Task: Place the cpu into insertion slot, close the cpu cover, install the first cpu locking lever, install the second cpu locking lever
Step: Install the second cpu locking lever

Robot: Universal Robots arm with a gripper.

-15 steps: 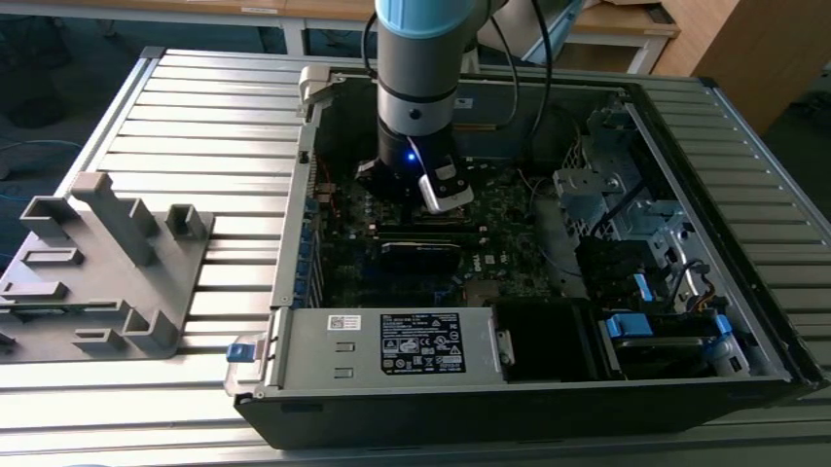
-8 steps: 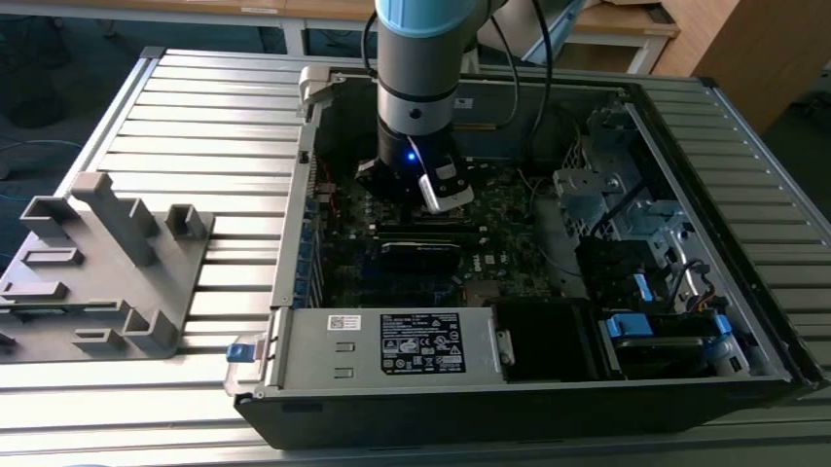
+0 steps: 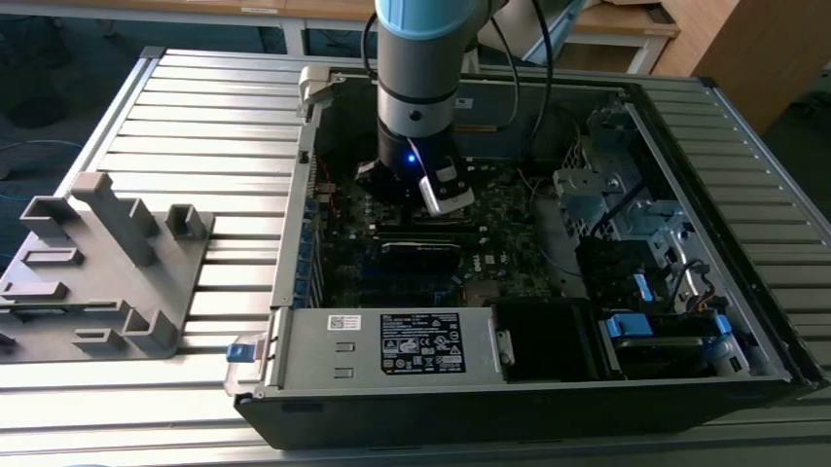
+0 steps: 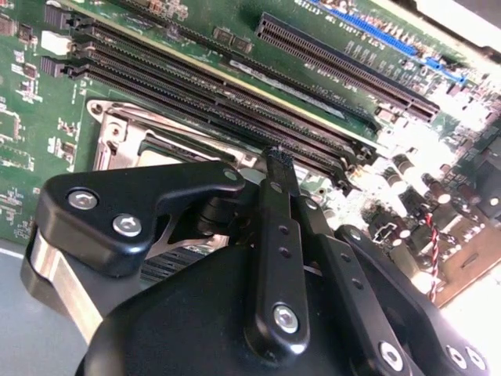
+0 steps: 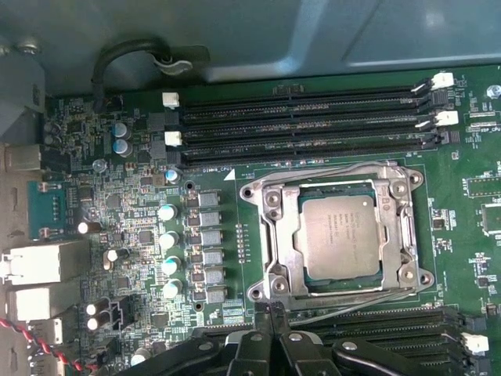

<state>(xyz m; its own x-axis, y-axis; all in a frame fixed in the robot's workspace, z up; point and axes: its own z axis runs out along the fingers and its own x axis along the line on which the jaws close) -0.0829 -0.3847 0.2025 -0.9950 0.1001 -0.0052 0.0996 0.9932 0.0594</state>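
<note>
In the first wrist view the cpu [image 5: 340, 235], a dull silver square chip, lies in the insertion slot [image 5: 307, 276]. The shiny cpu cover [image 5: 275, 232] lies flat around it, the chip showing through its window. Thin wire levers run along two sides of the socket, one by the memory slots [image 5: 329, 168] and one on the gripper's side [image 5: 352, 289]. My gripper [image 5: 271, 312] is shut with nothing between its fingers, its tip just short of the socket's corner. The second wrist view shows the black fingers [image 4: 275, 227] pressed together over the cover's edge [image 4: 117, 135].
The arm [image 3: 415, 97] reaches down into an open computer case [image 3: 520, 379] on a slatted metal table. Long black memory slots [image 5: 305, 125] flank the socket. A drive cage [image 3: 624, 214] and cables fill the exterior view's right. A grey fixture [image 3: 104, 263] stands outside the case.
</note>
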